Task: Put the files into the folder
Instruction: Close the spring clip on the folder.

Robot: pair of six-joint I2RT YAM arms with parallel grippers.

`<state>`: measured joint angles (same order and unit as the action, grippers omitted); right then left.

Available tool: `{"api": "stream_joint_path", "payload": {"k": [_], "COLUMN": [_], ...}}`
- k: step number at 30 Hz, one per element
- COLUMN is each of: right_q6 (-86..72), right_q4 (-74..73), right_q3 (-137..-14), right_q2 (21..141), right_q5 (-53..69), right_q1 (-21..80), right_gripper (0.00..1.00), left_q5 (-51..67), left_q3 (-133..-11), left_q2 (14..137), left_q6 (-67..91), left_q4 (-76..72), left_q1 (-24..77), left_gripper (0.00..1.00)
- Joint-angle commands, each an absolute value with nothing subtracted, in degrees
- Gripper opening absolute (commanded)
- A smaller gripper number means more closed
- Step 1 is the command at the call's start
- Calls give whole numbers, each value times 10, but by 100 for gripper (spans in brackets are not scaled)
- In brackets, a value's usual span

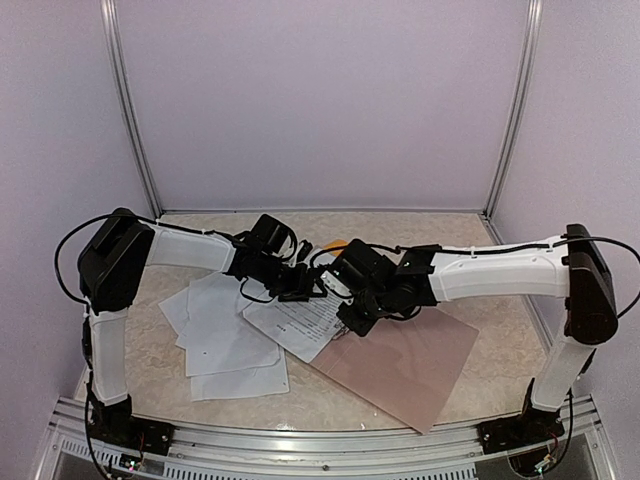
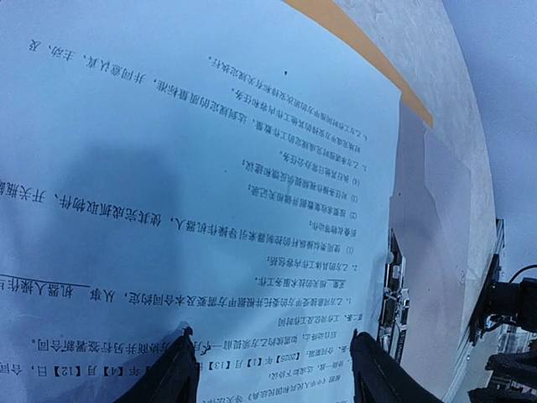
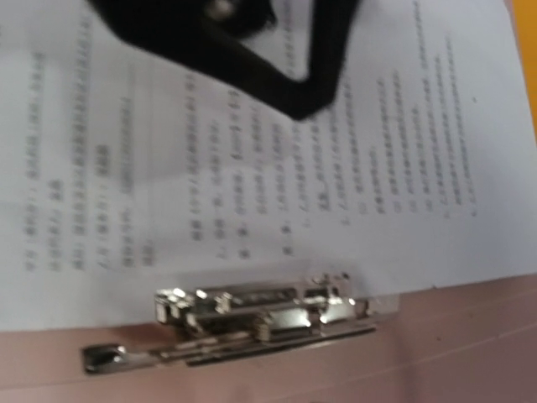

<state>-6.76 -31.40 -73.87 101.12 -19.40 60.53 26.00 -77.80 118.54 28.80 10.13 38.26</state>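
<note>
- The left gripper hangs low over a printed sheet in the middle of the overhead view. Its two fingers stand well apart, and only the paper's face shows between them. It looks placed to press or slide the page rather than pinch it.
- The right gripper reaches in from the right side of the overhead view and meets the left one over the same sheet. Its own fingers show in no view, but they are mostly closed; I cannot tell whether they hold anything.
- The right wrist view looks down on a metal clip at the lower middle of the frame. The clip sits where the sheet's edge meets a pinkish board. The arm seems parked there to work the clip or guard that edge.
- The folder shows as the pinkish board with the clip, and as an orange strip past the sheet's far edge, at the upper right of the left wrist view. Part of it appears to lie under the paper, so this page is probably being squared onto it.
- More loose sheets lie fanned on the table at the lower left of the overhead view, overlapping each other and apart from both grippers. By this reckoning, most of the filing is not yet done.
- Whether the sheet's edge is tucked under the clip or merely beside it cannot be told.
</note>
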Motion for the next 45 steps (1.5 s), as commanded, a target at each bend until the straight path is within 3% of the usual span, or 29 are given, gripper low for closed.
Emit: {"api": "stream_joint_path", "payload": {"k": [1, 11, 25, 34, 45], "right_q6": [-67, -49, -40, -38, -46], "right_q4": [-310, -288, -314, -335, -341], "right_q3": [-721, -726, -780, -795, -792], "right_q2": [990, 1027, 1106, 1130, 1110], "right_q5": [-179, -119, -140, -181, -207], "right_q1": [597, 631, 649, 656, 657], "right_gripper": [21, 32, 32, 29, 18], "left_q5": [249, 254, 259, 261, 259], "left_q3": [-762, -763, -765, -766, -764], "left_q2": [1191, 1196, 1199, 1197, 1199], "left_q6": [277, 280, 280, 280, 275], "left_q4": [141, 138, 137, 138, 140], "left_q1": [379, 379, 379, 379, 380], "left_gripper": [59, 59, 59, 59, 59]}}
